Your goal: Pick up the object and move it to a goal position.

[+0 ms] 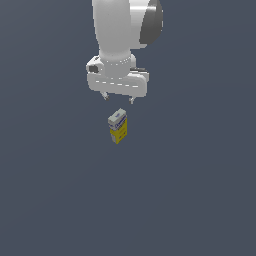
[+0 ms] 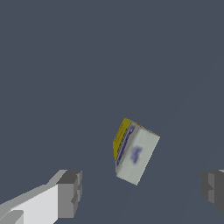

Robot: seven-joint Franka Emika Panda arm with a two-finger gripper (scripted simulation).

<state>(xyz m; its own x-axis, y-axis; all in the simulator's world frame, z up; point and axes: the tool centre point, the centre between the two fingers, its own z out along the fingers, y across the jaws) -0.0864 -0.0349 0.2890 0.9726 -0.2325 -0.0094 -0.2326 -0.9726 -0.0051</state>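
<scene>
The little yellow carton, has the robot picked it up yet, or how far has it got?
Not yet. Done so far: the gripper hangs above the carton, roughly lined up. In hand: the approach, with the fingers open and wide apart, touching nothing. Left: lowering around the carton, closing, lifting and carrying it to the goal, which no picture shows.

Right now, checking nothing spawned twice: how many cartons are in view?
1. The carton stands on the floor just below the open gripper, untouched; the wrist view shows the same one between the fingers. No others visible.
</scene>
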